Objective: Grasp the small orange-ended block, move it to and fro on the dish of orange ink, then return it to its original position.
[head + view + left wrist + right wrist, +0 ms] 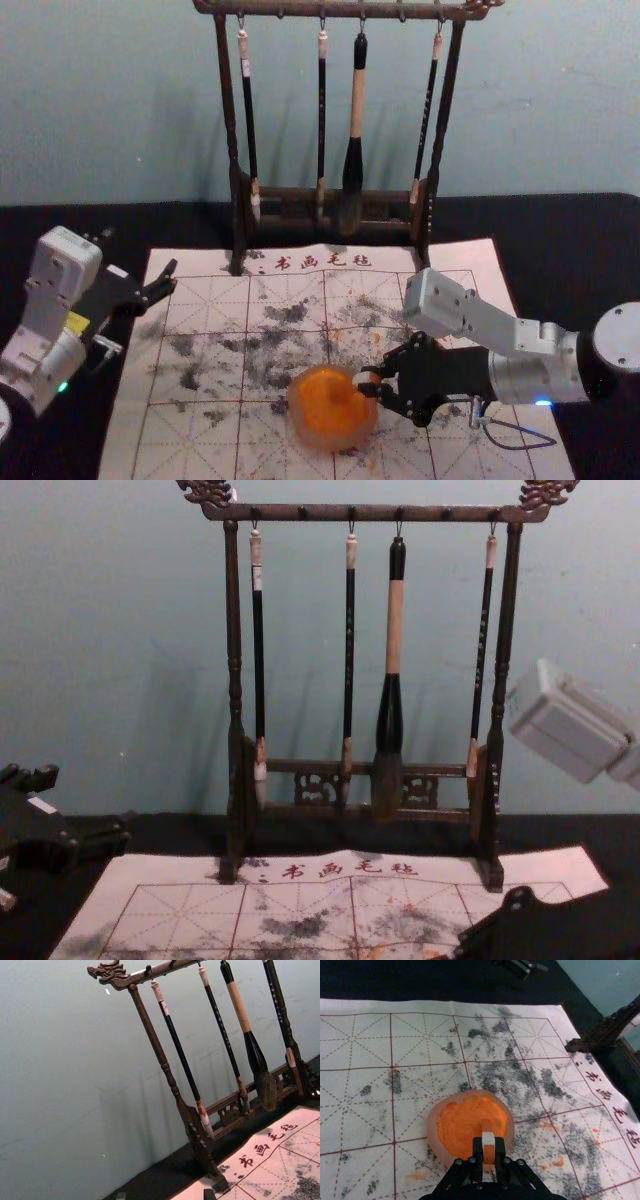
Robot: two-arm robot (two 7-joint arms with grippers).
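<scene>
The block (489, 1152), banded white and orange, is between the 2 fingers of the right gripper (374, 382), which are pressed onto its sides. In the right wrist view it is over the near part of the round dish of orange ink (434, 1130); whether its end touches the ink cannot be told. The right gripper reaches in from the robot's right, at the dish's right side in the head view.

The dish rests on a calligraphy mat (180, 425) marked with a red grid, 4 characters along its far edge, dark smudges and a few orange spots. The left gripper (140, 252) hangs near the mat's far left corner, its 2 fingers spread apart with nothing between them.

A carved wooden brush rack (233, 630) stands upright at the mat's far edge. From it hang 4 brushes: 3 slender and 1 thick brush (395, 630) with a pale wood section. A dark table covering (570, 225) lies beneath the mat, before a plain wall (100, 100).
</scene>
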